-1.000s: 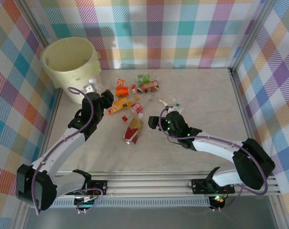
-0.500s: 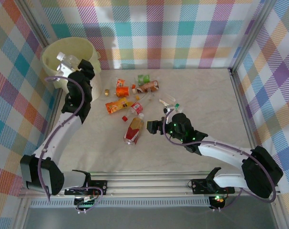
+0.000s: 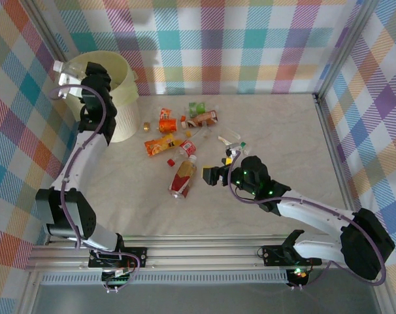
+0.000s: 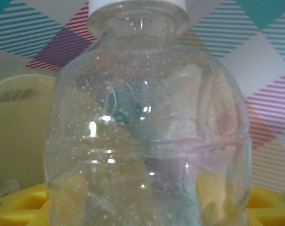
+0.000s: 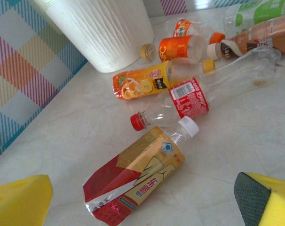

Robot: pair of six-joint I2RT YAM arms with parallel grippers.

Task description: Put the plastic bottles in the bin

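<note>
1. Up at the far-left corner, a clear bottle (image 3: 63, 70) (image 4: 147, 132) with a white cap hangs in the air over the left rim of the bin (image 3: 123, 98), a pale-yellow bucket standing on the desk (image 3: 283, 150) against the checked wall.
2. Around that bottle's body the left pincer (image 3: 74, 78) is opening. Its yellow pads (image 4: 20, 205) show at either lower corner of the left wrist view, with the bottle cap-up between them.
3. Other plastic bottles lie loose on the desk to the right of the bin.
   - An orange-label bottle (image 3: 166, 121), a green one (image 3: 197, 108) and a brown one (image 3: 206, 118) lie farthest back.
   - A flattened juice bottle (image 3: 162, 144) (image 5: 142, 82) lies nearer.
   - Just beside it is a red-capped bottle (image 3: 185, 149) (image 5: 180, 101) with a red label.
   - A small gold cap (image 3: 146, 124) sits near the foot of the bin.
4. Nearest the arms lies a crushed red-and-gold bottle (image 3: 183, 178) (image 5: 138, 181) with a white cap, apart from both arms.
5. Just right of it the right pincer (image 3: 217, 167) hovers above the desk with its jaws spread wide and nothing between them.
</note>
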